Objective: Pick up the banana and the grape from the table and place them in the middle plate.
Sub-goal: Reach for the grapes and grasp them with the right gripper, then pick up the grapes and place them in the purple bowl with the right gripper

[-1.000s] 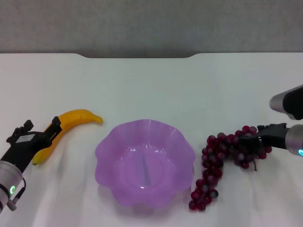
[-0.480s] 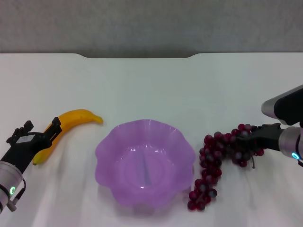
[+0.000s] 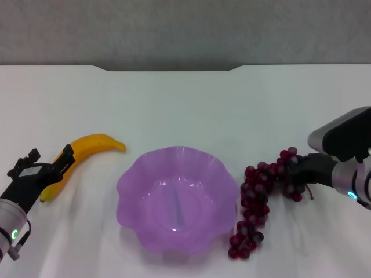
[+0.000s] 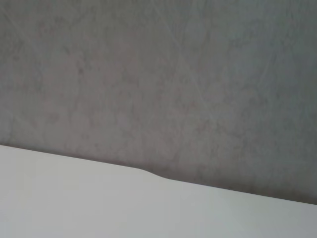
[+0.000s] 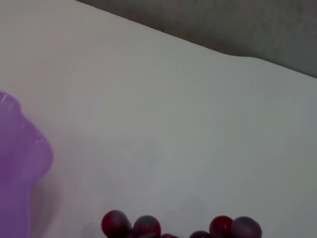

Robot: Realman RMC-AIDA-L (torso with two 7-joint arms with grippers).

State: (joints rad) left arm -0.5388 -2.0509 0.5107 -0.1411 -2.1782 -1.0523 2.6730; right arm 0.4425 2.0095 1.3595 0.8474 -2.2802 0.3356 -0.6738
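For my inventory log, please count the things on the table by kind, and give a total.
banana: 1
bunch of grapes: 1
purple scalloped plate: 1
Total: 3 things on the white table

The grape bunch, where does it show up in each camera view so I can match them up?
Head view: the grape lies right of the middle plate, the right gripper at its far end.
Left wrist view: not in it.
Right wrist view: only a few berries at the bottom edge.
Shared landmark: the table's notched far edge.
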